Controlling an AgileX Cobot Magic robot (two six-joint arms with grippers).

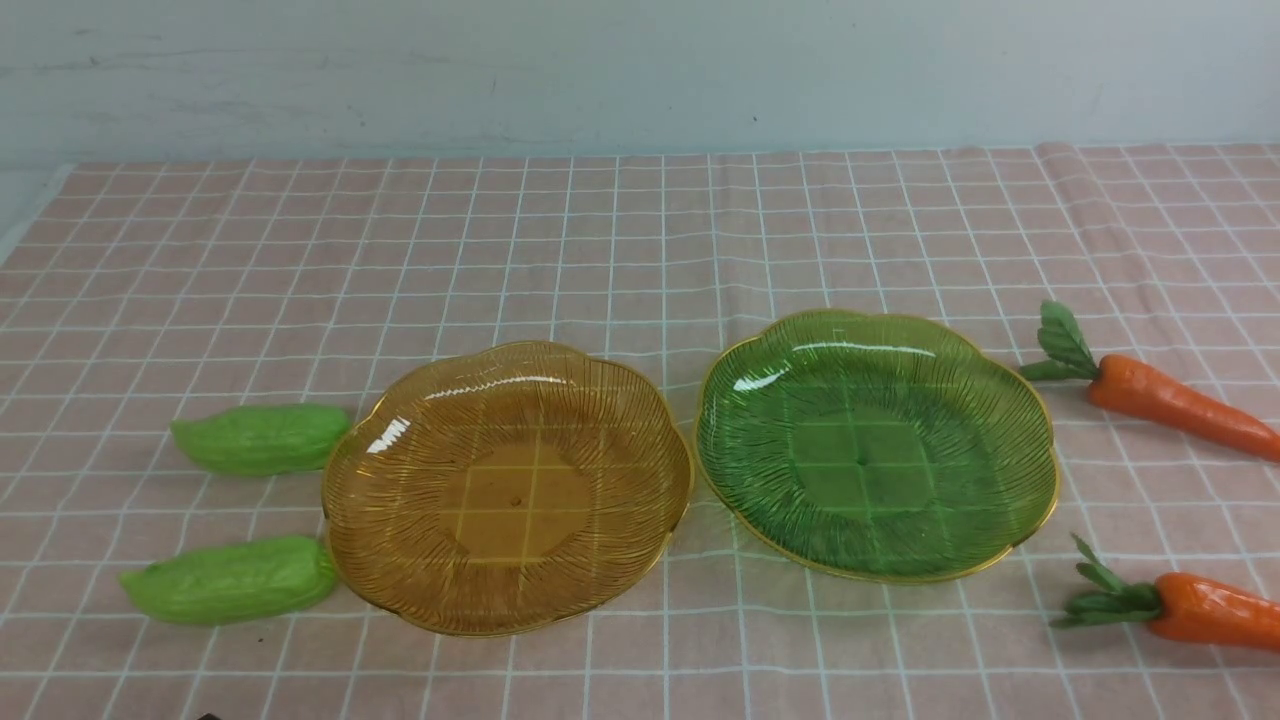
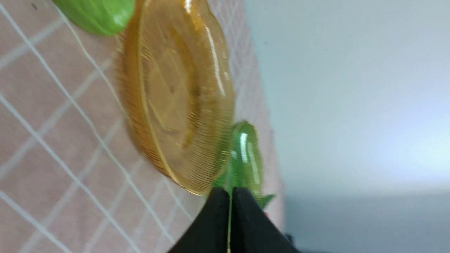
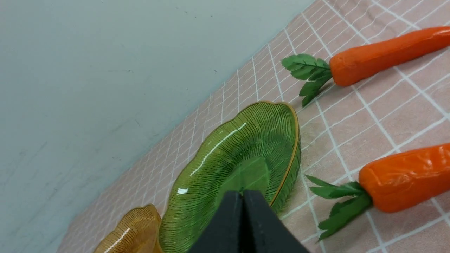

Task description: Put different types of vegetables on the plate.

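Checked cloth [image 1: 640, 230]: 2 gourds [image 1: 262, 438] [image 1: 232, 580] by amber plate [image 1: 400, 560], 2 carrots [image 1: 1180, 405] [image 1: 1220, 608] by green plate [image 1: 740, 440].

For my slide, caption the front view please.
Empty amber plate and green plate sit between two gourds, left, and two carrots, right, on checked cloth.

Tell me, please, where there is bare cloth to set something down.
Bare: cloth behind amber plate and green plate up to the wall, and the near strip. Crowded: gourds hug the amber rim, the plates nearly touch, carrots lie beside the green rim.
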